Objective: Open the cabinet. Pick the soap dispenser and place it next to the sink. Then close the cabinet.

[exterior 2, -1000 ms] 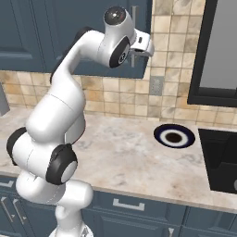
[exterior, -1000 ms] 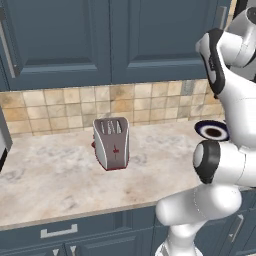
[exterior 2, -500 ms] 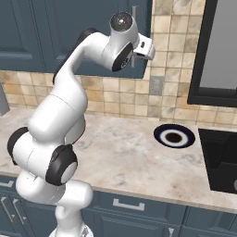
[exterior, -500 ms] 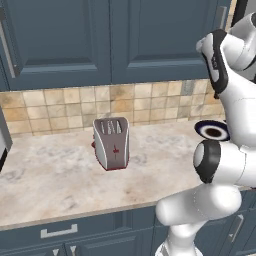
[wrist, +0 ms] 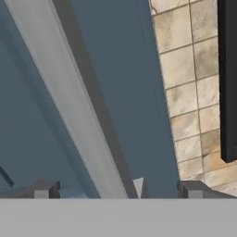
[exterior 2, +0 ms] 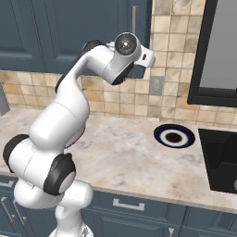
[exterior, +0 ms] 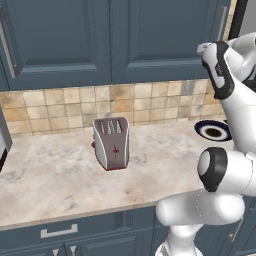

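Far left on the counter (exterior: 45, 185): bare marble below a tiled wall. Further right, a toaster (exterior: 112, 143), upright, well apart from a dark ring-shaped plate (exterior: 213, 131) near the right end. Above, the cabinet (exterior: 165, 37), door shut, long grey handle (wrist: 69, 99) at its right edge. Close up to that door, the gripper (wrist: 115, 189), jaws fully spread and holding nothing, handle running up between the two fingertips (wrist: 44, 189). Right of the door, beige tiles, then a black frame (wrist: 227, 78).
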You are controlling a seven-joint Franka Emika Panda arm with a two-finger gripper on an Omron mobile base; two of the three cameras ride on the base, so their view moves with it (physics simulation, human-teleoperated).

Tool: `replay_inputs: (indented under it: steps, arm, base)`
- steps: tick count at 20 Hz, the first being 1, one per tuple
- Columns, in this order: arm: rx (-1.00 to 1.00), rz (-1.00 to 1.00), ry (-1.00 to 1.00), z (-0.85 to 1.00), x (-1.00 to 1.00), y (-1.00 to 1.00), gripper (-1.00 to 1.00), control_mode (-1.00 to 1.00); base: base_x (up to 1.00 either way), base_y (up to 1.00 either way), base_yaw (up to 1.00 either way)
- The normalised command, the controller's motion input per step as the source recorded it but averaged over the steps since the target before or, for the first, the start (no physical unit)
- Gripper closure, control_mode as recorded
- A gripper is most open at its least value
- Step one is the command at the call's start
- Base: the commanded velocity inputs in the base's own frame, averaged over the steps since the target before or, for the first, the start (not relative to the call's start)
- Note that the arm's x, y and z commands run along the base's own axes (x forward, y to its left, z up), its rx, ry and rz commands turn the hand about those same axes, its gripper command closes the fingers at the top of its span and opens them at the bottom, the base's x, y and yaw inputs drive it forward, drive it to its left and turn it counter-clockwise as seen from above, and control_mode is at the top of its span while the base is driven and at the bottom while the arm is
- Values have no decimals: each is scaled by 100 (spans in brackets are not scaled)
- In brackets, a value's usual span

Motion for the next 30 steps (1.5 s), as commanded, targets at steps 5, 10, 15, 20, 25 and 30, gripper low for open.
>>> replay_inputs:
  steps: [5, 10, 15, 20, 25, 30]
  arm:
    - [0, 0, -2, 0, 32, 0, -100, -100]
    - [0, 0, 0, 0, 17, 0, -100, -100]
    - [0, 0, 0, 0, 0, 0, 100, -100]
    - [0, 0, 0, 0, 0, 0, 100, -100]
    - [0, 0, 0, 0, 0, 0, 100, -100]
    - [0, 0, 0, 0, 0, 8, 100, -100]
  base:
    - [0, 0, 0]
    - [0, 0, 0]
    - [0, 0, 0]
    - [0, 0, 0]
    - [0, 0, 0]
    - [0, 0, 0]
